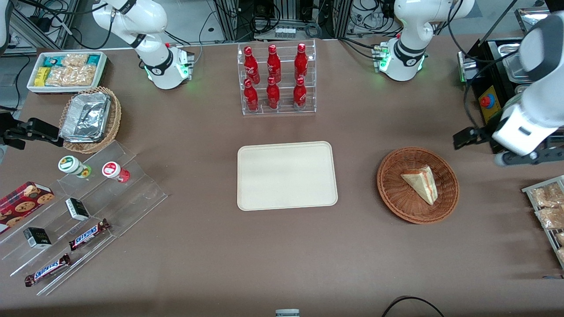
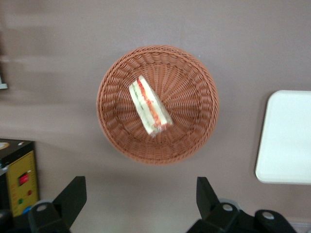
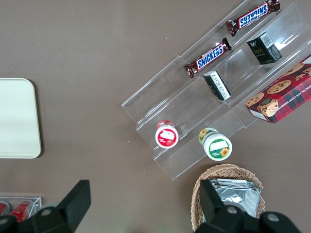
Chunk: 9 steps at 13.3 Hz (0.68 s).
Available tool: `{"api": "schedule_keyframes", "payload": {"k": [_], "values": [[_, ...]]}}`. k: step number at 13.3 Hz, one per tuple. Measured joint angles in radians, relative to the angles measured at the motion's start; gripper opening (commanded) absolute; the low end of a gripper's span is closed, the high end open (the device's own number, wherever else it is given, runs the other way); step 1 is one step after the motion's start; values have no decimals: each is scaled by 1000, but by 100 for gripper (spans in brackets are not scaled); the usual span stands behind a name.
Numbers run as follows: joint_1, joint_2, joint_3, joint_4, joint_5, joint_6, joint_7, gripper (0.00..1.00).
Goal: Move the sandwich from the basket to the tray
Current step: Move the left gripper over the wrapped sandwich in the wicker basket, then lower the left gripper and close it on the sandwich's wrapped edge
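Wicker, reddish-brown and round, the basket (image 1: 417, 185) sits on the brown table (image 1: 282, 246) with the sandwich (image 1: 421, 183) lying inside it, its red, orange and green filling edge visible from above. Beside the basket, toward the parked arm's end, lies the cream tray (image 1: 287, 175) with nothing on it. Near the basket, toward the working arm's end, the gripper (image 2: 141, 201) hovers above the table, its jaws spread wide and holding nothing.

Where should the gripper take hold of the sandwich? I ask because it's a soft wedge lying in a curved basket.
Likely from above, the open gripper closing across the sandwich's two flat bread faces near mid-length; the basket rim blocks sideways approaches.
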Motion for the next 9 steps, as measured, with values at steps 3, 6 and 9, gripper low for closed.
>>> {"api": "schedule_keyframes", "payload": {"k": [3,6,9], "values": [[-3,-6,-6,-149,0,175,-180,100],[-21,-6,-16,-267,32,318,-347,100],[-26,-2,-18,-365,55,433,-445,100]]}}
